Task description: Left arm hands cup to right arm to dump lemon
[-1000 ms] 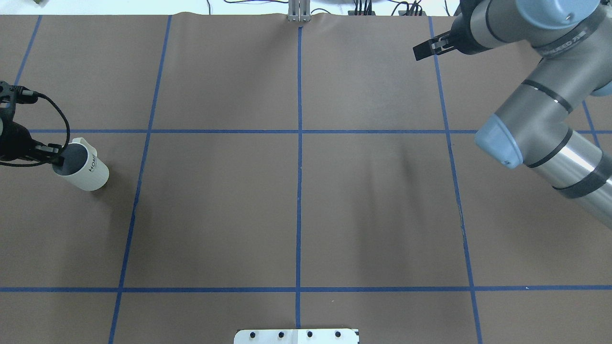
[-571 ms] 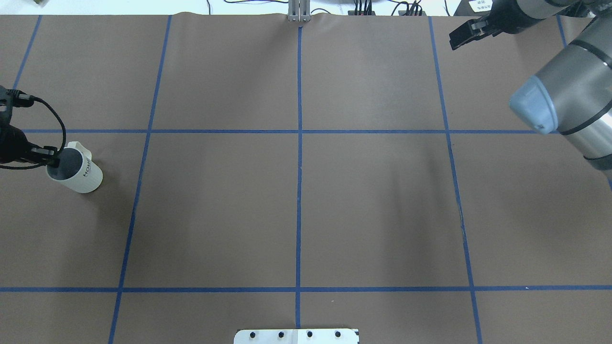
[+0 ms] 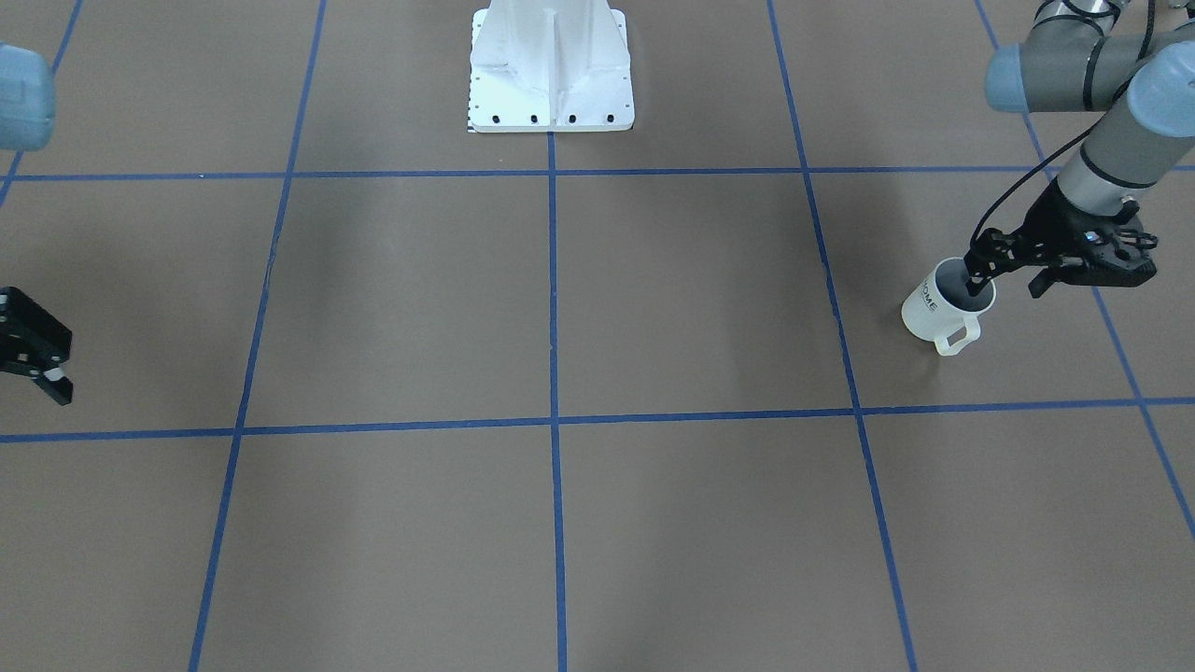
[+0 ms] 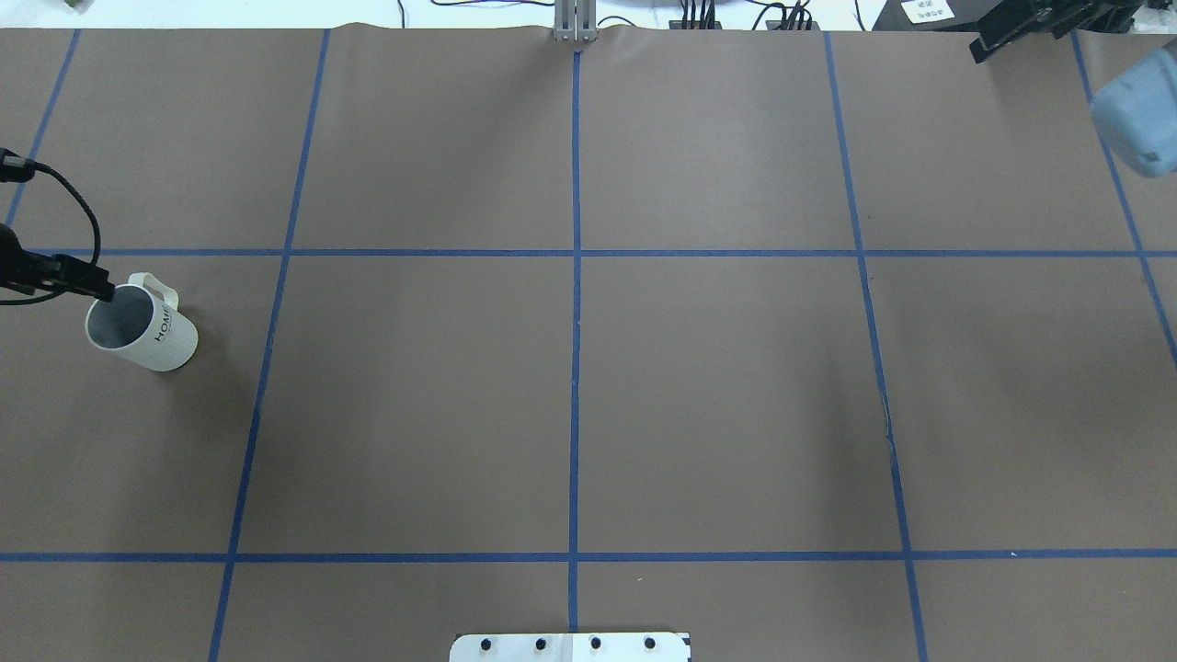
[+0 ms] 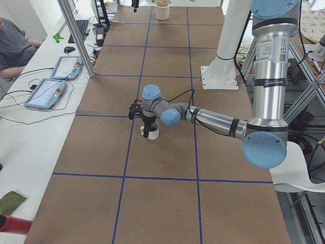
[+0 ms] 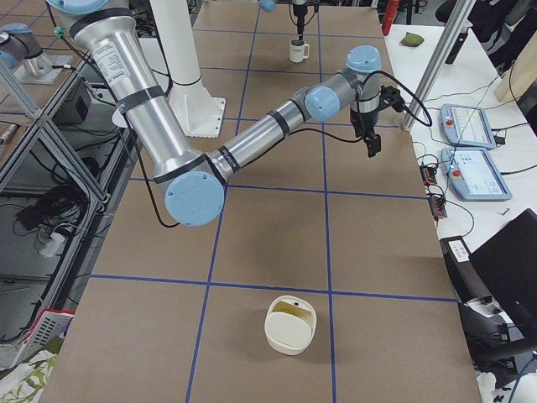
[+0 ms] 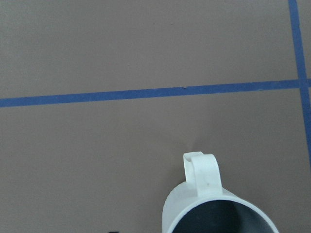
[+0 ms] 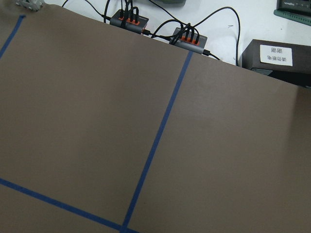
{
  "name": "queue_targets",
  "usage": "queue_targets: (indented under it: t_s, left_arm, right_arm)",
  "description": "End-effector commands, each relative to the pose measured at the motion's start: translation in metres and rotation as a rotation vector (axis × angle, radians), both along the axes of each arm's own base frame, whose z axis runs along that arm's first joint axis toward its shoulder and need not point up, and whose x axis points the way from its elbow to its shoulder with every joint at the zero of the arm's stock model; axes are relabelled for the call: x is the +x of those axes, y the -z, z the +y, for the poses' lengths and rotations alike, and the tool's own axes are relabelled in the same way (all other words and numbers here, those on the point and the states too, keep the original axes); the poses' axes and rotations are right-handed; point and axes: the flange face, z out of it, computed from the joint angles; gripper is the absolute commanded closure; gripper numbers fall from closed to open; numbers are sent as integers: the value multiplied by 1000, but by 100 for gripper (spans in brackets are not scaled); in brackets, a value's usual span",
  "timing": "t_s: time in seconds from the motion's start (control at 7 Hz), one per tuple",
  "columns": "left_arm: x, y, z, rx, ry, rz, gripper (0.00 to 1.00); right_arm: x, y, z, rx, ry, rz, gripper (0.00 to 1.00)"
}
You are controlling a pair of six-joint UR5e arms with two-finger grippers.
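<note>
The left wrist view cuts the cup off at its bottom edge, so the grey floor goes unseen. Overhead, the left gripper runs off the left edge. The right gripper is clipped at the top, its jaws wide open.

The white mug bears black lettering down its side that reads "HOME", clear from overhead and smaller in the front-facing view. Past the desk's far edge, a white label on a black box carries print too blurred to read.
</note>
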Motion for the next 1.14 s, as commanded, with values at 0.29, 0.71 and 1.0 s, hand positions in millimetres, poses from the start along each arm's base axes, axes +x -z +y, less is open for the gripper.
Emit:
queue_targets:
  t_s: [0.29,0.71,1.0]
  left_arm:
    - [-187,-38,-14,71,-148,-174,0]
    - [-240,-102,32,-11,-169,-195,0]
    - [-242,-105,33,-23,-160,-193,0]
  right_arm:
    - [81,-77,16,-68,101,102,0]
    - [128,-177,70,-157,126,130,0]
    - [133,-226,102,-244,124,155,0]
